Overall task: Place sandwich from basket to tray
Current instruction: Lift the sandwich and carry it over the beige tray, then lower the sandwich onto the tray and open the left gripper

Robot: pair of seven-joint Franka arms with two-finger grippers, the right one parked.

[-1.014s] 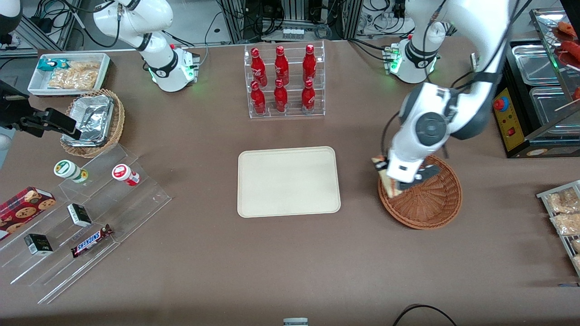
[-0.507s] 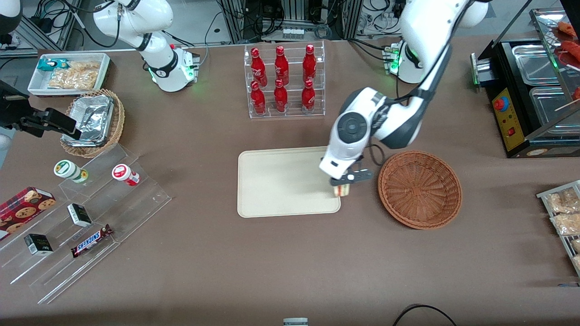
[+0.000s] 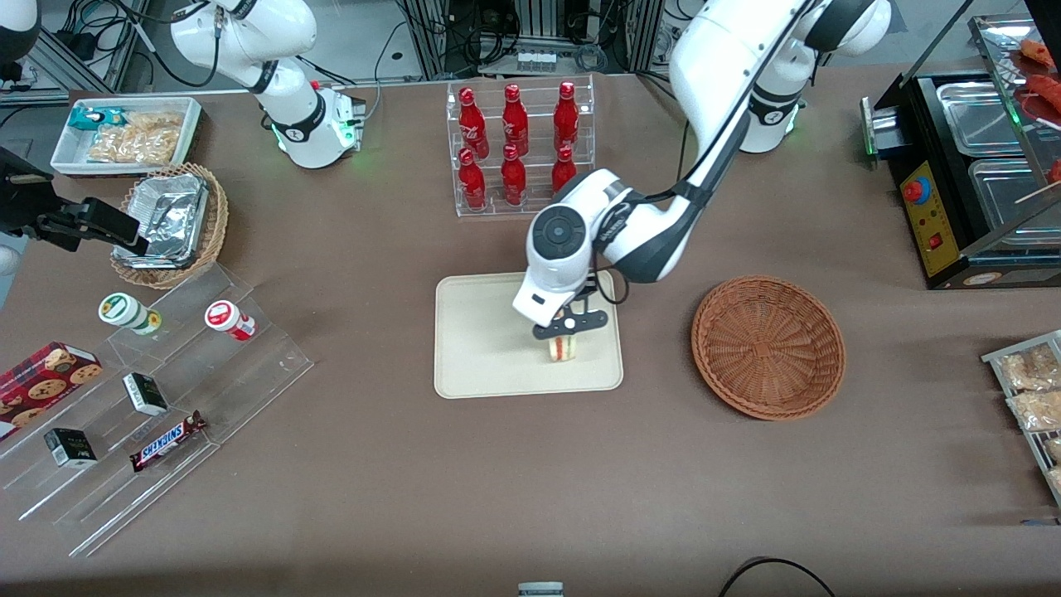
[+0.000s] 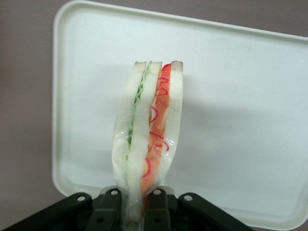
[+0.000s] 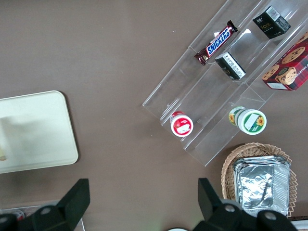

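Front view shows the left arm's gripper [image 3: 569, 329] above the flat cream-beige rectangular tray [image 3: 481, 332], toward the tray's end nearest the round reddish-brown wicker basket [image 3: 768, 346], which now looks empty. The fingers are pressed on the small triangular white-bread sandwich [image 4: 149, 139], pinching one end so the wedge hangs edge-down, its red and green filling showing. The carry is nearly done — the step in hand is the set-down. Whether the sandwich already touches the tray is hard to tell; it probably hangs just above. Next comes a short descent, then spreading the fingers. The clear rack of red bottles [image 3: 520, 149] stands farther from the camera, near the arm's elbow — nothing blocks the tray itself.
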